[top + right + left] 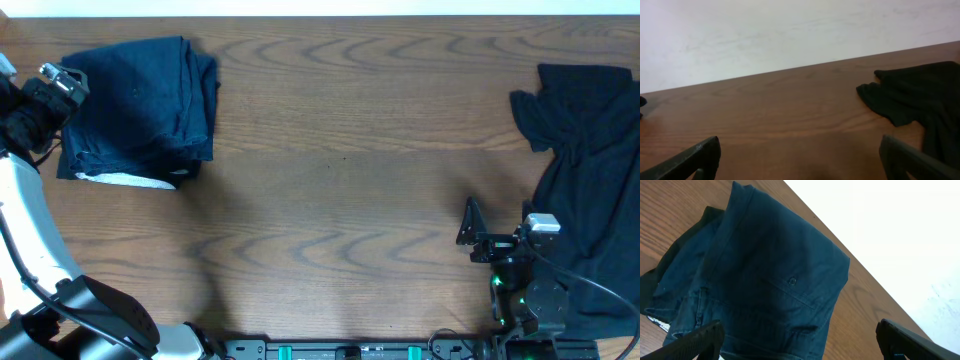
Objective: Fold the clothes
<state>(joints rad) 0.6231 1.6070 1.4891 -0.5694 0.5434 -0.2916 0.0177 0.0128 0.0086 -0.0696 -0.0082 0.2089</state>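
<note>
On the wooden table point(340, 180) there are two pieces of clothes, well apart from each other. The navy garment point(140, 105) lies folded in the far left corner, as a thick, almost square packet. A strip of white lining point(130, 181) shows at its near edge. In the left wrist view the same garment has stitched seams and a small button point(792, 281) above a pocket line, and its layers do not lie exactly one over the other. The left gripper point(797, 330) is at the left side of this packet. Its two fingers stand wide apart and nothing is between them, but I cannot tell if they touch the cloth. The black garment point(590, 170) lies unfolded and wrinkled at the right side of the table, from the far part to the near part, and it runs out of the overhead picture on the right. The right gripper point(472, 235) is just left of it, over bare wood in the near right area, also with the fingers spread wide and holding nothing. In the right wrist view a corner of the black garment lies on the right, and behind the far edge of the table there is a white wall point(790, 35).
</note>
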